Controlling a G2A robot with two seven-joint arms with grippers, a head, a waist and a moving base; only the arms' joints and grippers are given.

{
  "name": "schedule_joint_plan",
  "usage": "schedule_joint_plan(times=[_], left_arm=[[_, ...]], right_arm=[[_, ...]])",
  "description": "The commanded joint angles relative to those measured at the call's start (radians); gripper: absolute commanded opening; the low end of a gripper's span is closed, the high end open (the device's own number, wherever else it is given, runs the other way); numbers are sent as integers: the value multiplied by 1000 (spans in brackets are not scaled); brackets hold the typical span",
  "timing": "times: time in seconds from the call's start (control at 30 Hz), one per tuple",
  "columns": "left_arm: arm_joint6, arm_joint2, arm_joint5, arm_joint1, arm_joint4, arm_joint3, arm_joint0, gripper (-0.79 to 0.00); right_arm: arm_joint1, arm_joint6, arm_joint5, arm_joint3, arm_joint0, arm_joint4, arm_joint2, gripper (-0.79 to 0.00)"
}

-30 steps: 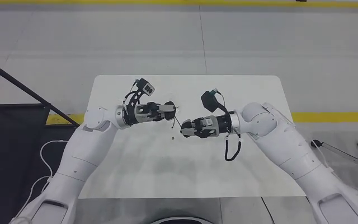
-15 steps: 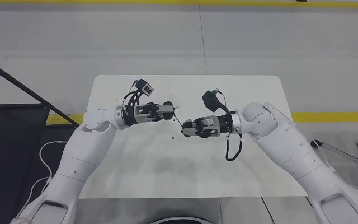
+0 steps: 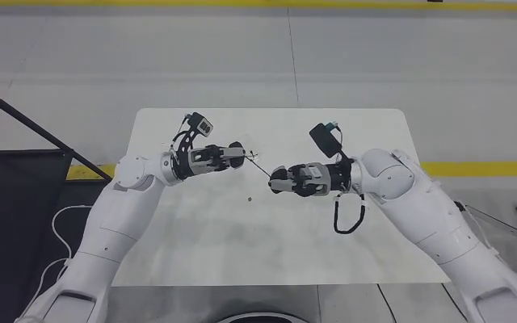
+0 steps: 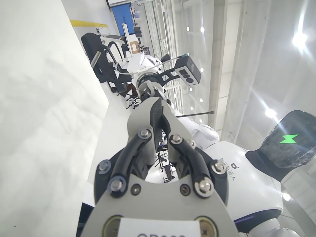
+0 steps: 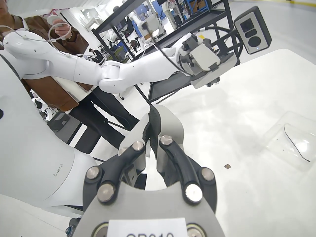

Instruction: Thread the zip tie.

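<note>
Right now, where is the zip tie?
In the top view the zip tie stretches above the middle of the table, from the left gripper to the right gripper.

Robotics lab hall: yellow floor line (image 3: 468,169), black metal rack (image 5: 223,3), ceiling lights (image 4: 298,39).

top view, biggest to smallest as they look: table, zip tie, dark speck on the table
1. table
2. zip tie, a thin line between left tool and right tool
3. speck, a mere dot
</note>
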Motion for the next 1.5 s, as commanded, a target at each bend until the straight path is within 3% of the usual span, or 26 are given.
schedule_joint_plan(times=[0.0,0.33,0.37,0.4,0.43,0.47,0.5,0.9,1.1,1.33,1.4,1.47], left_arm=[[3,-4,-1,1,5,4,1,-785],[6,-18,-3,2,-1,8,11,-785],[0,-18,-1,1,-17,2,14,-717],[-5,-19,1,0,-31,-1,15,-533],[-12,-18,7,-1,-42,-7,16,-416],[-19,-16,10,-2,-48,-11,15,-102],[-25,-12,15,-3,-54,-15,15,0],[-105,42,58,-25,-144,-10,-11,0],[-131,56,59,-32,-152,4,-20,-80],[-139,57,58,-36,-151,11,-21,-215],[-140,56,58,-37,-150,11,-20,-363],[-141,55,58,-37,-149,11,-19,-419]], right_arm=[[10,0,0,-18,-9,8,16,-785],[46,0,0,-82,-54,24,66,-785],[48,0,0,-84,-55,23,60,-785],[49,0,0,-84,-54,23,52,-785],[49,0,0,-82,-52,18,39,-785],[49,0,0,-79,-47,17,27,-785],[47,0,0,-75,-42,15,11,-785],[6,0,0,22,59,24,-175,-785],[-15,0,0,72,92,36,-214,-785],[-33,0,0,110,112,37,-232,-785],[-38,0,0,118,114,40,-232,-785],[-41,0,0,127,115,41,-233,-785]])
